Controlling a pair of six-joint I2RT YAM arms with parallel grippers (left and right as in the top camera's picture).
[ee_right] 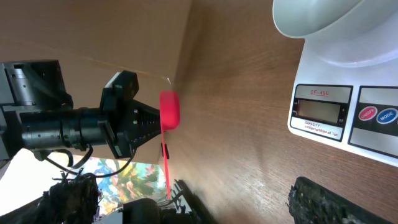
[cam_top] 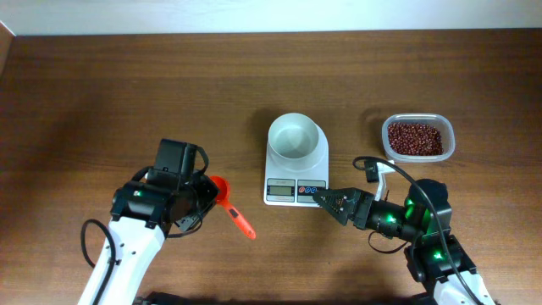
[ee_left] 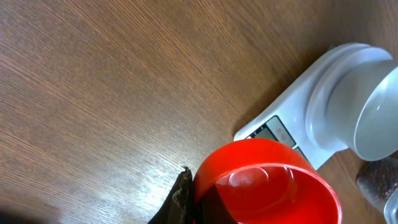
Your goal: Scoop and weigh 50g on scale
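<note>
Two fingers (ee_left: pixel 180 199) of the left gripper (ee_right: pixel 152 119) are pressed together on the red scoop (cam_top: pixel 222 191), at the rim of its cup. The left wrist view shows only the cup. The overhead view adds the handle slanting toward the near table (cam_top: pixel 102 93) edge. The right gripper (cam_top: pixel 324 198) is spread wide, holding nothing, its tips just beside the scale (cam_top: pixel 281 191) at the button corner. Only the right wrist view shows the display (ee_right: pixel 319 112) close up. A white bowl (cam_top: pixel 295 137) sits on the scale, with a tub of red beans (cam_top: pixel 417 137) to its right.
</note>
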